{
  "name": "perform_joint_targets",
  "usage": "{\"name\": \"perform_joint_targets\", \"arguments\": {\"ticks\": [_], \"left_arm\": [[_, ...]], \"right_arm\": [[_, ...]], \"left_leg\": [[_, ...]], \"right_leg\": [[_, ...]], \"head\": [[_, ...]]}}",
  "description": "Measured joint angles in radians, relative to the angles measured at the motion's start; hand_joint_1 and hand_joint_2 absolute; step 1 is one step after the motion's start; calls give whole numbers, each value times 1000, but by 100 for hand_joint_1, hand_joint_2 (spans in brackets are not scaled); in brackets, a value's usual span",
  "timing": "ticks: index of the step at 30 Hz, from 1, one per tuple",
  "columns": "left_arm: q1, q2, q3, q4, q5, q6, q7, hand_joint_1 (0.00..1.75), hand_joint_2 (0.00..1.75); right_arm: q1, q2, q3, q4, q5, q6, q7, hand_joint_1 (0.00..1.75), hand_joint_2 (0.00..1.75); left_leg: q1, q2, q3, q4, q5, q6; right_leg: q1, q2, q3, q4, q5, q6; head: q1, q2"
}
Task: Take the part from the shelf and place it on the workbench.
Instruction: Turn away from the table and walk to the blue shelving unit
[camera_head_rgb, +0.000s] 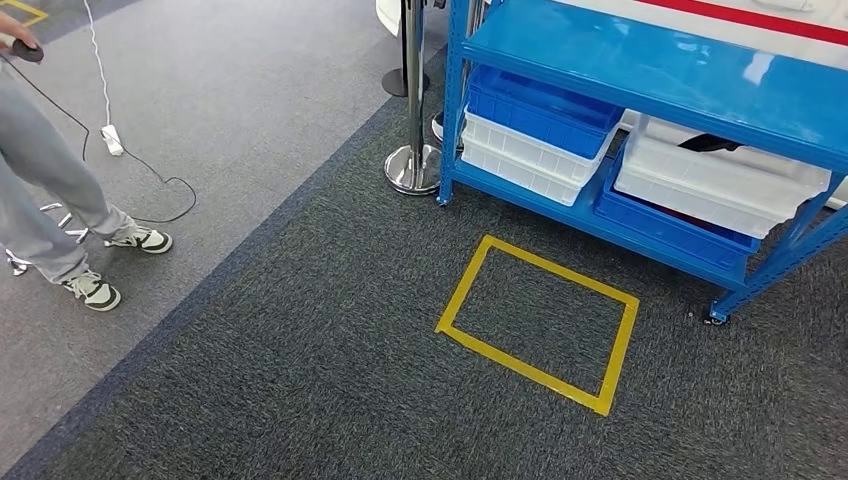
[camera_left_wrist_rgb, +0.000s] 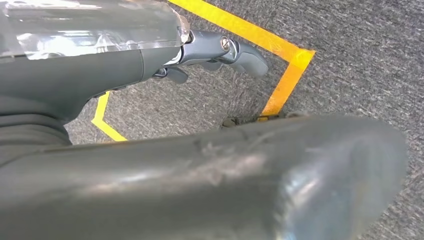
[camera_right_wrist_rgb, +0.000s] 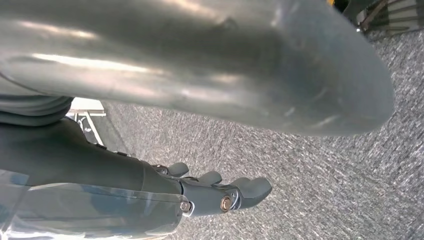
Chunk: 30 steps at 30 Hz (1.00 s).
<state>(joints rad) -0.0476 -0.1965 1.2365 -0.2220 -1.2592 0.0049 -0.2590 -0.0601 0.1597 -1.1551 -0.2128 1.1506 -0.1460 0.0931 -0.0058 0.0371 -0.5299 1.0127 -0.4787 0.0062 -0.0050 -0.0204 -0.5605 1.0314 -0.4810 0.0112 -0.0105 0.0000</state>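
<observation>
My left hand (camera_left_wrist_rgb: 220, 52) and right hand (camera_right_wrist_rgb: 220, 192), fingers extended and empty, above carpet beside the blue shelf (camera_head_rgb: 640, 70).

The shelf (camera_head_rgb: 640, 60) is bright blue, holding blue bins (camera_head_rgb: 540, 108) and white bins (camera_head_rgb: 715, 175) stacked alternately. In front of the shelf, a yellow tape rectangle (camera_head_rgb: 470, 278) marks dark grey speckled carpet (camera_head_rgb: 300, 380) (lighter grey carpet lies beyond a diagonal border). Left of the shelf stands a chrome post (camera_head_rgb: 413, 90). A person wears grey trousers (camera_head_rgb: 40, 180) and white-and-dark shoes (camera_head_rgb: 92, 290).
</observation>
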Motion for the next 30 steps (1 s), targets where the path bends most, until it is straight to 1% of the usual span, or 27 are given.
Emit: {"name": "perform_joint_targets", "arguments": {"ticks": [2, 3, 4, 5, 6, 7, 8, 9, 10, 11, 12, 13, 14, 15, 17, 18, 19, 20, 22, 23, 24, 25, 26, 27, 28, 29, 30], "left_arm": [[-2, 0, 3, 0, 0, 2, 8, 0, 0], [-3, 0, 6, 0, 1, 2, 12, 0, 0], [-3, 0, 9, 0, 2, 2, 16, 0, 0], [-3, 0, 12, 0, 4, 2, 19, 0, 0], [-3, 0, 16, 0, 6, 1, 21, 0, 0], [-3, 0, 19, 0, 9, 0, 22, 0, 0], [-3, 0, 22, 0, 13, -2, 23, 0, 0], [-2, 0, 25, 0, 16, -4, 24, 0, 0], [-3, 0, 28, 0, 19, -5, 24, 0, 0], [-3, 0, 31, 0, 21, -6, 24, 0, 0], [-3, 0, 34, 0, 23, -6, 25, 0, 0], [-4, 0, 37, 0, 23, -6, 26, 0, 0], [-5, 0, 40, 0, 24, -6, 28, 0, 0], [-6, 0, 42, 0, 24, -6, 31, 0, 0], [-7, 0, 45, 0, 25, -6, 34, 0, 0], [-7, 0, 46, 0, 26, -6, 35, 0, 0], [-8, -1, 47, 0, 28, -5, 35, 0, 0], [-8, -1, 47, 0, 30, -5, 35, 0, 0], [-7, -2, 48, 0, 32, -5, 36, 0, 0], [-6, -2, 49, 0, 32, -5, 37, 0, 0], [-6, -2, 49, 0, 32, -6, 39, 0, 0], [-6, -2, 49, 0, 32, -6, 40, 0, 0], [-6, -2, 50, 0, 33, -6, 40, 0, 0], [-6, -2, 50, 0, 34, -6, 42, 0, 0], [-7, -2, 52, 0, 35, -6, 43, 0, 0], [-7, -2, 55, 0, 36, -6, 45, 0, 0], [-8, -2, 58, 0, 38, -6, 46, 0, 0]], "right_arm": [[2, 0, 0, 0, 2, 0, 4, 0, 0], [2, 0, 0, 0, 3, 0, 6, 0, 0], [2, 0, 0, 0, 5, 0, 6, 0, 0], [2, 0, 0, 0, 6, 0, 7, 0, 0], [2, -1, 0, 0, 7, 0, 7, 0, 0], [2, -1, 0, 0, 8, 0, 7, 0, 0], [2, -1, 0, 0, 9, 0, 7, 0, 0], [3, -1, 0, 0, 10, 1, 7, 0, 0], [3, -1, 0, 0, 11, 1, 6, 0, 0], [3, -1, 0, 0, 12, 2, 4, 0, 0], [3, -1, 0, 0, 12, 3, 2, 0, 0], [3, 0, 0, 0, 13, 3, -2, 0, 0], [4, 0, 0, 0, 13, 4, -5, 0, 0], [5, 0, 0, 0, 14, 4, -8, 0, 0], [7, 0, 0, 0, 15, 3, -10, 0, 0], [9, 0, 0, 0, 16, 3, -11, 0, 0], [10, 0, 0, 0, 16, 3, -11, 0, 0], [10, -1, 0, 0, 16, 3, -11, 0, 0], [10, -1, 0, 0, 17, 3, -11, 0, 0], [10, -1, 0, 0, 18, 3, -11, 0, 0], [11, -1, 0, 0, 20, 3, -11, 0, 0], [12, -1, 0, 0, 21, 3, -12, 0, 0], [13, -1, 0, 0, 23, 2, -12, 0, 0], [14, -2, 0, 0, 25, 2, -12, 0, 0], [13, -2, 0, 0, 26, 2, -12, 0, 0], [12, -2, 0, 0, 28, 2, -12, 0, 0], [11, -2, 0, 0, 28, 3, -12, 0, 0]], "left_leg": [[1, 1, 2, 2, -3, -11], [2, -4, -2, 14, -13, -17], [4, -11, -15, 45, -36, -22], [6, -20, -38, 96, -67, -28], [8, -24, -67, 160, -101, -31], [10, -26, -98, 227, -128, -34], [11, -26, -118, 270, -139, -35], [12, -27, -124, 280, -130, -36], [12, -27, -110, 251, -103, -34], [13, -30, -80, 187, -65, -31], [12, -38, -46, 115, -34, -26], [11, -46, -19, 54, -13, -22], [10, -53, -3, 16, -4, -17], [7, -58, 2, 1, -5, -13], [8, -54, 3, -7, -1, -3], [10, -49, 6, -13, 4, 4], [12, -45, 8, -20, 9, 11], [14, -40, 10, -25, 14, 17], [12, -29, 8, -26, 16, 22], [11, -25, 7, -26, 15, 22], [10, -21, 7, -25, 13, 21], [10, -17, 8, -25, 10, 20], [10, -14, 12, -24, 6, 18], [10, -10, 16, -23, 2, 14], [8, -7, 19, -21, -4, 9], [5, -4, 21, -20, -9, 3], [3, -1, 22, -19, -15, -3]], "right_leg": [[-3, 8, 0, -5, 5, -11], [-5, 10, 0, -8, 7, -17], [-8, 13, 1, -11, 9, -22], [-9, 15, 0, -12, 11, -27], [-9, 18, -2, -12, 12, -29], [-8, 22, -3, -11, 12, -31], [-8, 27, -4, -10, 12, -31], [-8, 31, -4, -9, 12, -31], [-8, 37, -3, -8, 12, -30], [-8, 43, -1, -8, 12, -30], [-7, 48, -1, -8, 12, -28], [-6, 54, -1, -6, 12, -24], [-5, 58, -2, -6, 13, -19], [-6, 62, -4, -6, 14, -12], [-7, 67, -5, -8, 16, 2], [-7, 63, -7, -2, 10, 7], [-7, 56, -17, 20, -7, 11], [-7, 47, -36, 61, -33, 14], [-9, 34, -95, 185, -97, 18], [-10, 32, -120, 236, -113, 20], [-10, 31, -131, 256, -111, 21], [-10, 28, -122, 239, -89, 21], [-10, 23, -94, 184, -54, 20], [-9, 13, -58, 113, -22, 17], [-7, 4, -26, 50, -2, 12], [-5, -2, -5, 8, 6, 6], [-3, -5, 3, -10, 3, 0]], "head": [[0, 0], [-1, 0], [-1, 0], [-1, 0], [-2, 0], [-2, 0], [-2, 0], [-2, 0], [-2, 0], [-2, 0], [-2, 0], [-2, 0], [-1, 0], [-1, 0], [-1, 0], [0, 0], [1, 0], [2, 0], [5, 0], [5, 0], [5, 0], [5, 0], [5, 0], [5, 0], [5, 0], [4, 0], [4, 0]]}}
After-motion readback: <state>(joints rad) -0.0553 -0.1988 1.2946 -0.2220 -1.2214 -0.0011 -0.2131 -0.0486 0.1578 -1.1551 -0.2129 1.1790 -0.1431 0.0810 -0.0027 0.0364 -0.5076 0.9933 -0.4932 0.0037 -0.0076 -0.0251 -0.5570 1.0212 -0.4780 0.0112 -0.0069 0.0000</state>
